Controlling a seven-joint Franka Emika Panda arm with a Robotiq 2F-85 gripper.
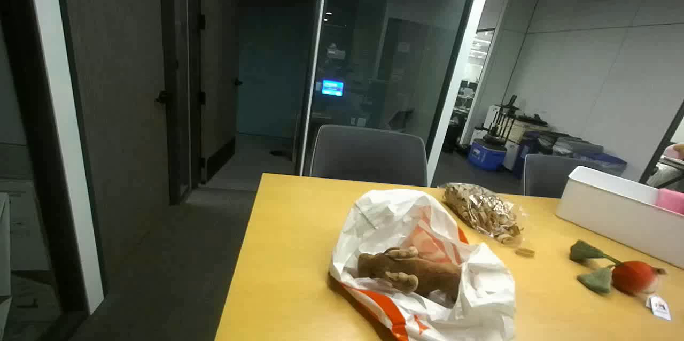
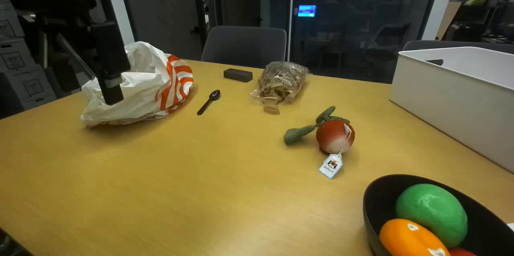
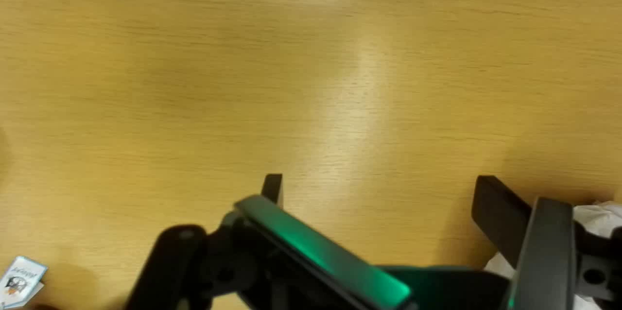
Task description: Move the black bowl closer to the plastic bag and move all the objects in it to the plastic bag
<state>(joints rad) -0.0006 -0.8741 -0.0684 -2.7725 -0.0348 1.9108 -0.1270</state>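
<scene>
Your fingers (image 3: 500, 217) are wide apart with nothing between them in the wrist view, and one looks right by the white bag (image 2: 136, 95), can't tell if touching, so I'd go straight up before swinging over. The bowl (image 2: 377, 198) is way off at 4 o'clock in an exterior view, with a green fruit (image 2: 435, 212) and an orange fruit (image 2: 409, 238) in it; the bag's between 9 and 10, so I'm guessing you're at the go-get-the-bowl step. I'd pinch the rim around its 11 o'clock, where there's bare wall, one finger in and one out, then slide it along the counter (image 2: 209, 175) toward 10, low and slow so it doesn't tip. Swing a bit to the 6 o'clock side, or you'll probably snag the tag (image 2: 331, 167) on that red toy (image 2: 331, 131).
</scene>
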